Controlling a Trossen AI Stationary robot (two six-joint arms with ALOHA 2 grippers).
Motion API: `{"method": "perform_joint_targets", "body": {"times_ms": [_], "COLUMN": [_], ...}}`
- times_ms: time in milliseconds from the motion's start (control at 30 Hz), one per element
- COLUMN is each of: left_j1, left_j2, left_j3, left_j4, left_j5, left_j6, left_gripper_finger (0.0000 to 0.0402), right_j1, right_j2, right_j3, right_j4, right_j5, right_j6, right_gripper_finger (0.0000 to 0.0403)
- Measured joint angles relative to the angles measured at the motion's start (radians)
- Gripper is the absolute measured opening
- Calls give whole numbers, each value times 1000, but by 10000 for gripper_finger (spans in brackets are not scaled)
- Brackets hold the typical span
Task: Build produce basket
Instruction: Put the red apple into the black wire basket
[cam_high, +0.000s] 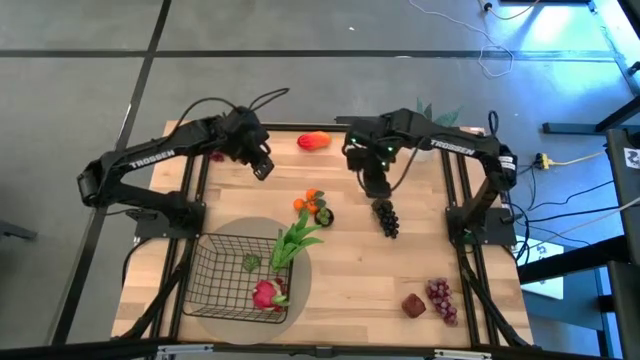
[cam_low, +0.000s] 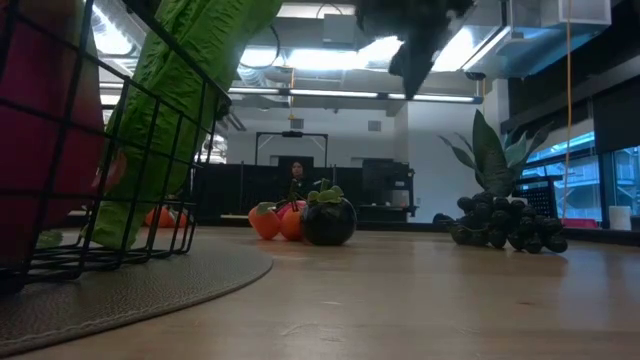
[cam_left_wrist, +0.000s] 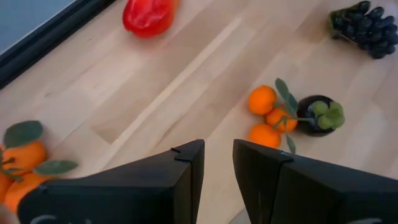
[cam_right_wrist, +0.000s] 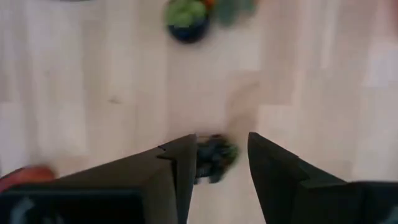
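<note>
Black wire basket (cam_high: 232, 272) resting on a round grey mat (cam_high: 300, 275) near the front left corner of the tabletop (cam_high: 350, 260). Inside it a pink dragon fruit (cam_high: 266, 294) against the front right wall, and long green leafy stalks (cam_high: 295, 240) leaning out over the right rim. Just beyond the stalks, toward the middle of the tabletop, a cluster of small oranges (cam_high: 312, 204) touching a dark round fruit with a green top (cam_high: 324, 216). Red-orange mango (cam_high: 314, 141) close to the back edge, between the two arms. Dark grape bunch (cam_high: 386, 217) lying right of the middle. Red-purple grape bunch (cam_high: 441, 298) and a dark red fruit (cam_high: 413, 305) just beside it near the front right corner. Left gripper (cam_high: 263, 167) hovering above the back left part of the tabletop, fingers (cam_left_wrist: 186, 171) narrowly apart, holding nothing. Right gripper (cam_high: 376, 186) hanging directly above the stem end of the dark grape bunch, fingers (cam_right_wrist: 183, 162) moderately apart, nothing clearly gripped between them.
</note>
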Motion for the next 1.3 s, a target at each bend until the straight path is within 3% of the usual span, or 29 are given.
{"method": "perform_joint_targets", "body": {"times_ms": [233,500,667,867,1133,1300], "left_j1": [9,-30,-32,-52,-56,-57], "left_j2": [0,0,0,0,0,0], "left_j3": [0,0,0,0,0,0], "left_j4": [-52,-54,-56,-63,-80,-83], "left_j5": [112,165,307,386,644,639], "left_j6": [101,230,390,594,896,964], "left_gripper_finger": [73,73,73,73,68,62], "right_j1": [109,374,571,755,887,915], "right_j2": [-128,-261,-262,-254,-250,-250], "right_j3": [-76,-174,-195,-195,-195,-195], "right_j4": [-11,28,28,96,122,125], "right_j5": [-15,-7,-10,-32,-5,-5], "right_j6": [147,428,578,787,999,1052], "right_gripper_finger": [133,133,133,133,133,133]}}
